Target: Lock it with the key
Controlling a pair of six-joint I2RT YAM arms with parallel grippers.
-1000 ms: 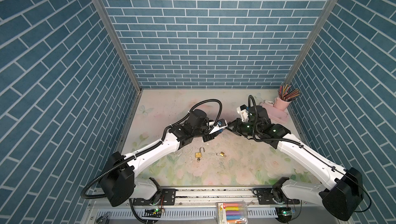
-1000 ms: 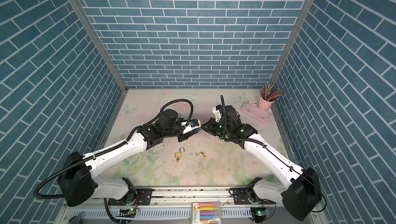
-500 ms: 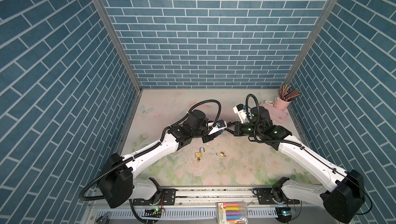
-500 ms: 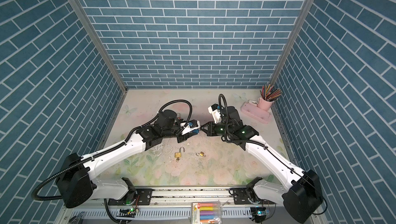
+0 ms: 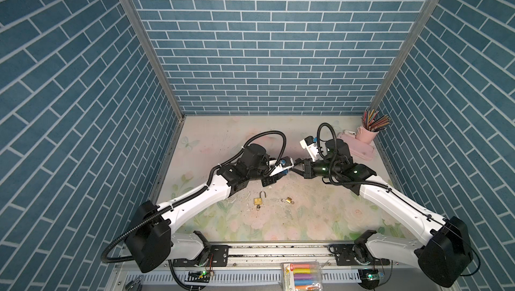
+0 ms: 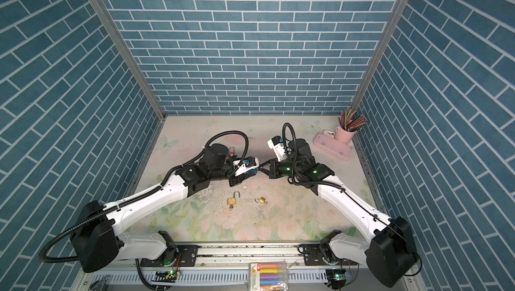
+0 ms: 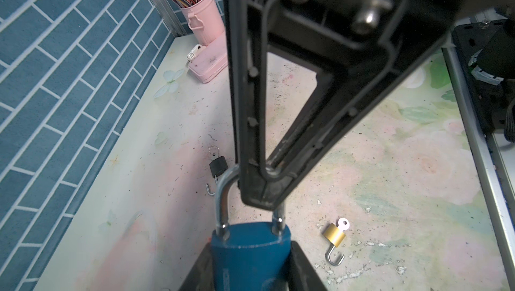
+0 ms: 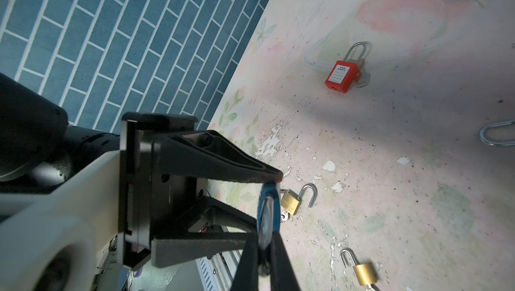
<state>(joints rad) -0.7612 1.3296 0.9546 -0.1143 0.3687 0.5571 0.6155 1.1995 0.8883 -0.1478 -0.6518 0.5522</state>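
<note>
Shows both arms meeting in mid-air above the middle of the counter (image 5: 320,220).

Left jaws: clamped on the blue padlock (image 7: 250,259), pressing its two narrow side edges and holding it clear of the counter, with the shackle (image 7: 223,206) pointing at the opposite arm.

Right jaws: clenched nearly tip to tip on the crown of that shackle, pinching the steel bow from both sides. In the left wrist view, both shackle legs reaching down into the blue body; locked or not, cannot tell. Keyhole end buried between the left jaws, out of sight.

On the counter just in front of the meeting point, in both top views: brass padlock (image 5: 257,201) lying flat, bow swung open, key (image 5: 258,206) at its base; near it but apart, smaller brass padlock (image 5: 289,200).

Elsewhere on the counter: small black padlock (image 7: 218,165) with open bow and a key ring; red padlock (image 8: 341,76) lying flat, loose key (image 8: 363,77) touching its side.

Far right corner: pink cup (image 5: 367,135) full of coloured pencils, standing upright at the end of a pink case (image 5: 359,150).

Front edge, outside the counter: clear box of coloured markers (image 5: 302,275).
</note>
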